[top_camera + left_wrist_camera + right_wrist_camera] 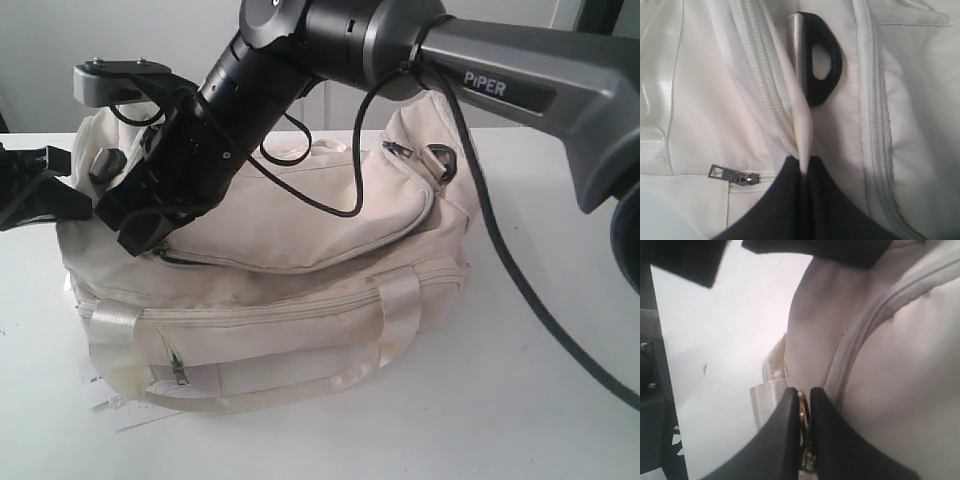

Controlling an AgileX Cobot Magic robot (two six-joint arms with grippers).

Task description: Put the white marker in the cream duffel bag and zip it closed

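Cream canvas pretty much filling every shot. Looking at the cream duffel bag (300, 300) lying lengthwise on the white tabletop (520, 420), back side close to the far edge, shiny satin strap handle (260, 372) flopped down the side facing the near edge. Can also see a scrap of white paper tag (102, 397) poking out from under the bag's near left corner. Seeing the right tool (805, 399) stretched way across to the bag's left end, fingers squeezed together on a brassy zipper pull (802, 412) right by the top zip track. Same deal with the left tool (803, 161) over at that left end: clamped shut, nipping a thin fold of the bag's own fabric between two zipper tracks, close to a black ring (824, 62). Spotting a small silver pocket zip pull (734, 175) nearby too, clear of both tools. Reading the top zip as open along most of its curve, with a short dark slit beside the right tool. Can't place the white marker: hidden in all three views.
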